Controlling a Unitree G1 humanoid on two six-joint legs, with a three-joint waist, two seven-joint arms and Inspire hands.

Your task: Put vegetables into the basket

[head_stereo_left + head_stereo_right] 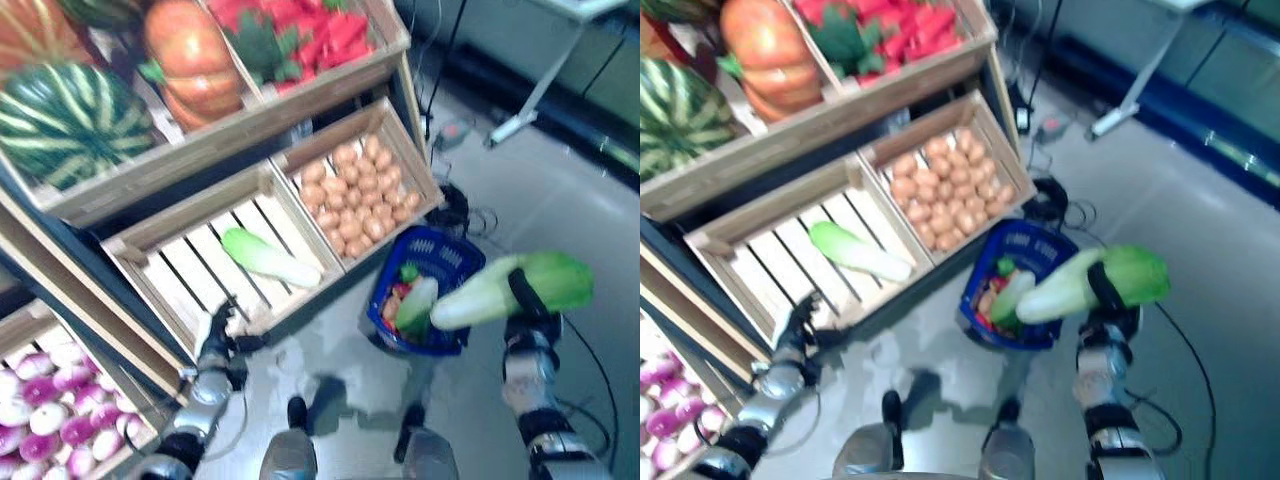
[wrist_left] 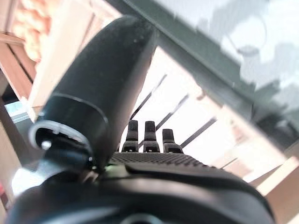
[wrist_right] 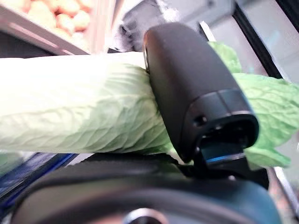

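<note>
My right hand (image 1: 528,300) is shut on a long pale-green napa cabbage (image 1: 500,288) and holds it level, its white stem end over the right rim of the blue basket (image 1: 440,258). The right wrist view shows my thumb (image 3: 196,88) curled over the cabbage (image 3: 79,107). The basket stands on the floor and holds another pale cabbage (image 1: 415,300) plus red and green vegetables. My left hand (image 1: 218,330) is open with straight fingers (image 2: 145,135) at the front edge of the slatted wooden crate (image 1: 180,270), below a napa cabbage (image 1: 268,258) lying in it.
The wooden stand (image 1: 250,120) with crates and shelves rises to the left and behind the basket. A crate of potatoes (image 1: 360,190) sits just behind the basket. Grey floor (image 1: 560,200) opens to the right; a white metal leg (image 1: 530,110) stands at the far right.
</note>
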